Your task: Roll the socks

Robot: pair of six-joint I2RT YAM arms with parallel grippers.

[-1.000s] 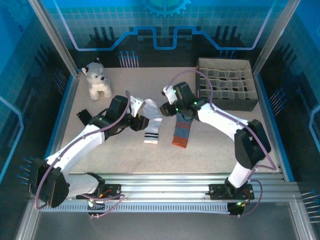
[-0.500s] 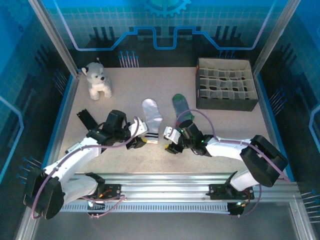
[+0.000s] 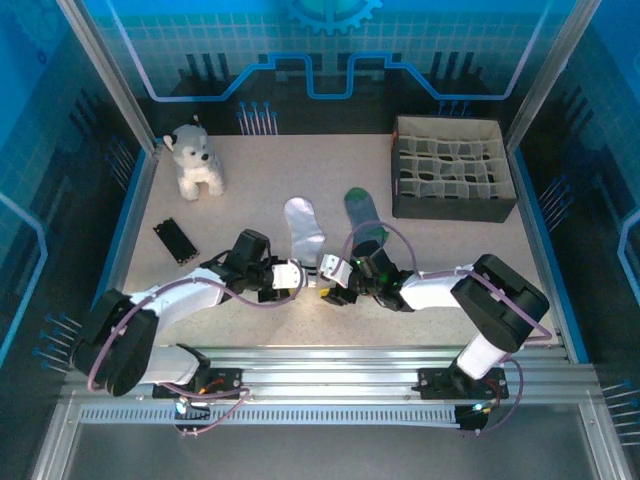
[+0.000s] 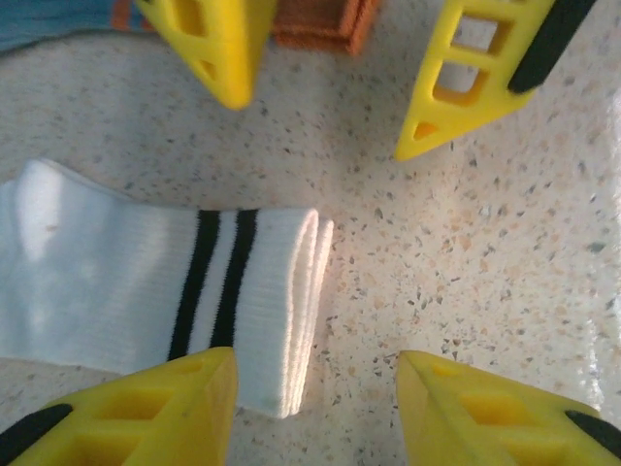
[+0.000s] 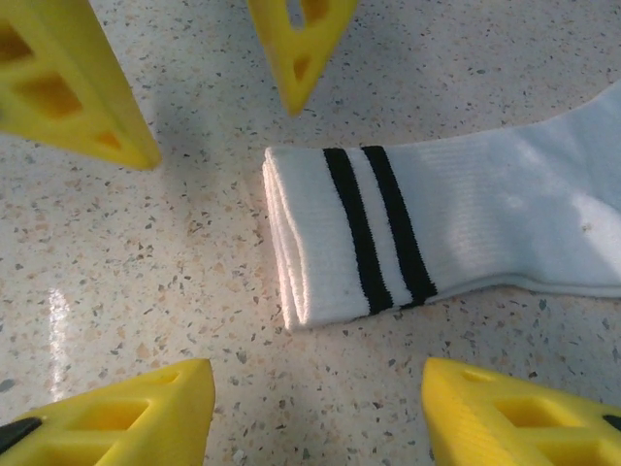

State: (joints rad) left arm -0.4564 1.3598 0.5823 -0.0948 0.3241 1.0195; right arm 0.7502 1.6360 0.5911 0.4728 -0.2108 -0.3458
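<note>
Both wide, left end effector (image 4: pixel 315 369), right end effector (image 5: pixel 315 369), white sock (image 5: pixel 388 228) between, speckled tabletop (image 3: pixel 250 190), blue walls (image 3: pixel 40 150)

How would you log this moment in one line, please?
left gripper: open over white striped sock cuff | right gripper: open, opposite | teal sock: lying alongside | rolled: none

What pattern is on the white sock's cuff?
The sock has two black stripes; right wrist view.
</note>
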